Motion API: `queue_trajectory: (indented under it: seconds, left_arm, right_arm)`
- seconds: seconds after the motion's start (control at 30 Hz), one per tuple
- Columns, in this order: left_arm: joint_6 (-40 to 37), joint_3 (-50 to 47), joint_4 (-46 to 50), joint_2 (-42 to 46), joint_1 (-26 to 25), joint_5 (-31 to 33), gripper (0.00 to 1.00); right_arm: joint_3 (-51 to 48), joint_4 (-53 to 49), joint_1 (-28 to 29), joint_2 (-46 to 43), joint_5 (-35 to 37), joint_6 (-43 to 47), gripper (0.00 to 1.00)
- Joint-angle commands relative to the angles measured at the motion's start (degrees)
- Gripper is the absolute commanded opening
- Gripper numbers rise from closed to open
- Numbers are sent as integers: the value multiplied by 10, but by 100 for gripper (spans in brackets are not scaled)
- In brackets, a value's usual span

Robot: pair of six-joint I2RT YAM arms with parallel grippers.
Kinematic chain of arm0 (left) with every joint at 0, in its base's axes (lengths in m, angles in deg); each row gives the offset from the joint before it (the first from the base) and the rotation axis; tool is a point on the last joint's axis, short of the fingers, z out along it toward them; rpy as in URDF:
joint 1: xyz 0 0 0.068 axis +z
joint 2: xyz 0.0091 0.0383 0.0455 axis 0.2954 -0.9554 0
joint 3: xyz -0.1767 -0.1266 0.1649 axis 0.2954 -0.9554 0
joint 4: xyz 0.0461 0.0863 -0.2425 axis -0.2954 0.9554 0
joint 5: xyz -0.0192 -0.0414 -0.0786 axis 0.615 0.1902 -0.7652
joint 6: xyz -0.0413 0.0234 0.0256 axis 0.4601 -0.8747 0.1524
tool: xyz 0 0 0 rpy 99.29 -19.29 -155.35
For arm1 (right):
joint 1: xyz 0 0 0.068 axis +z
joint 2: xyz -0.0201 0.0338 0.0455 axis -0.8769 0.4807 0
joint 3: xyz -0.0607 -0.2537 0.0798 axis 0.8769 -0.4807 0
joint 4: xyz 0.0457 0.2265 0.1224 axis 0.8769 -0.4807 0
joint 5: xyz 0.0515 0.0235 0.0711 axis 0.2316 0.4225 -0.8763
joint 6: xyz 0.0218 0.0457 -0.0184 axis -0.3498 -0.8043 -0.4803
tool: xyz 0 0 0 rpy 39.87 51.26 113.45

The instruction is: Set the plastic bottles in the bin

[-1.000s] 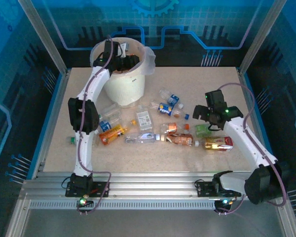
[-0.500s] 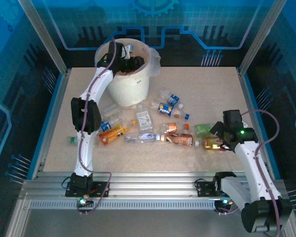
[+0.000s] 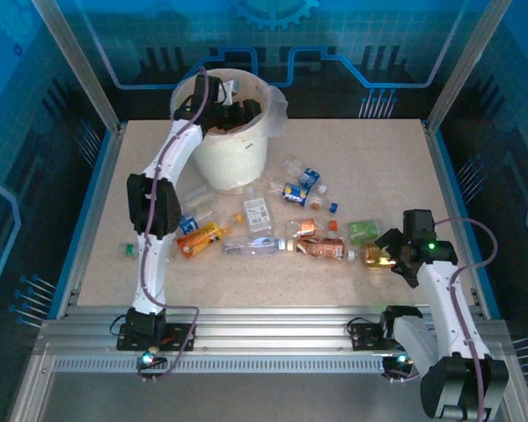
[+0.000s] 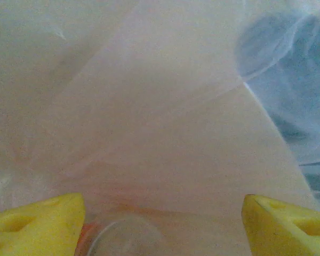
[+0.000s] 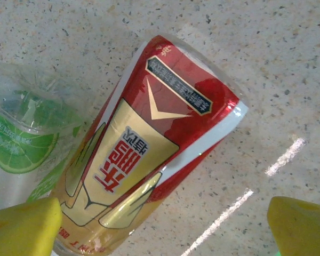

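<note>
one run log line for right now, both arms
left gripper: open, at bin mouth, facing bag liner | right gripper: open, over red-and-gold bottle lying on table | many bottles on table

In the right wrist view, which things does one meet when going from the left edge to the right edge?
green-labelled clear bottle → red and gold bottle → yellow fingertip in the lower right corner
</note>
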Motion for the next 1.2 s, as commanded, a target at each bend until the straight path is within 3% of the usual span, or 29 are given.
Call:
queue_trajectory:
  seconds: [0.0,0.17,0.43,0.67,1.17]
  left_arm:
    - [-22,4,-3,17,10,22,81]
    - [-33,-2,0,25,12,36,92]
    - [-25,-2,-7,34,13,36,98]
    - [-24,-12,-13,63,12,46,99]
    - [-18,-146,-63,208,9,81,99]
  right_arm:
    - [-15,38,-9,12,-14,-13,100]
    - [-24,80,-9,35,-25,-12,100]
    - [-46,123,-13,65,-20,-13,99]
    - [-61,158,-16,101,-23,-15,96]
    - [-87,214,-19,158,-14,-18,90]
